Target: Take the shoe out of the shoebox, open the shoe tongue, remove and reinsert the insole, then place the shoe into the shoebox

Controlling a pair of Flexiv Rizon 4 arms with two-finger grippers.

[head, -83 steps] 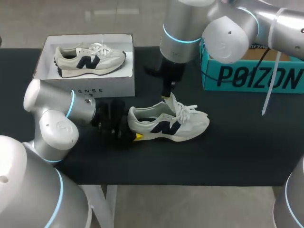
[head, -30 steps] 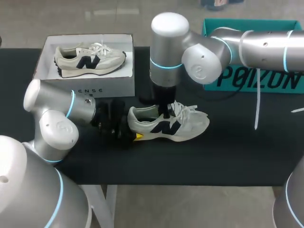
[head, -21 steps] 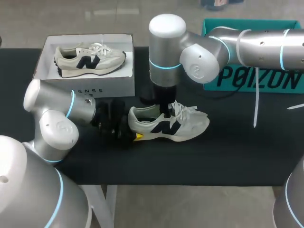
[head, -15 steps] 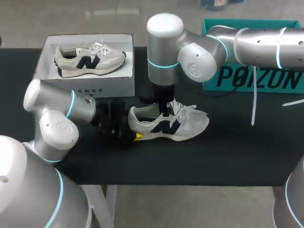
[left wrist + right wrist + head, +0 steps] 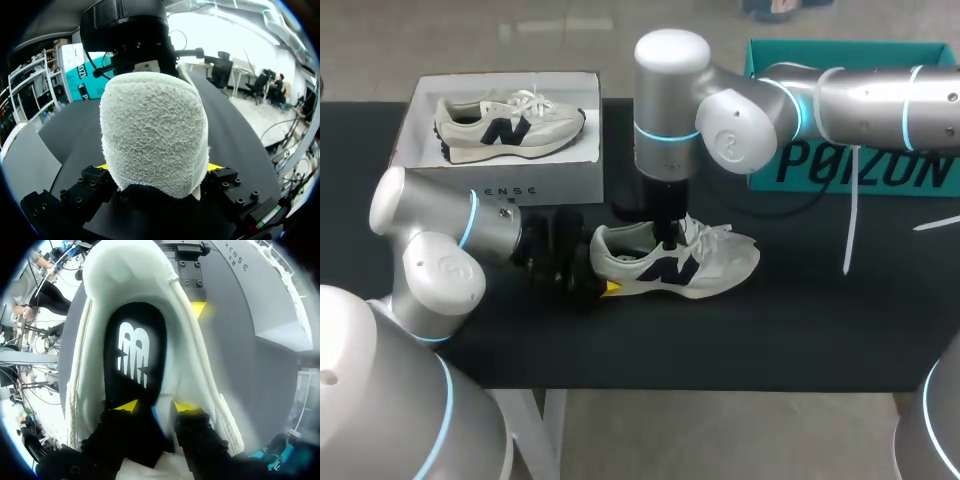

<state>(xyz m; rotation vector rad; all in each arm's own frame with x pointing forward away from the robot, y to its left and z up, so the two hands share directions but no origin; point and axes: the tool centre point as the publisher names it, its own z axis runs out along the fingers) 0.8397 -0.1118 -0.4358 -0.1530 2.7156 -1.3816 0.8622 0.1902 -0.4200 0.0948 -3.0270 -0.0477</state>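
A white sneaker (image 5: 675,262) with a dark logo lies on its sole on the black table, toe to the right. My left gripper (image 5: 590,277) is at its heel. In the left wrist view the fuzzy heel (image 5: 155,130) fills the gap between both yellow tips, which press it from either side. My right gripper (image 5: 668,238) points straight down into the shoe's mouth. In the right wrist view its fingers (image 5: 156,406) stand apart just above the black insole (image 5: 134,352), which lies flat inside the shoe. Nothing is pinched between them.
A white shoebox (image 5: 500,182) at the back left holds the matching second sneaker (image 5: 508,125). A teal box (image 5: 855,160) stands at the back right, behind my right arm. Bare black table lies in front of the shoe.
My right arm came down into the shoe's mouth, and in the last half second its fingers have parted there. The left arm and the shoe have kept still.
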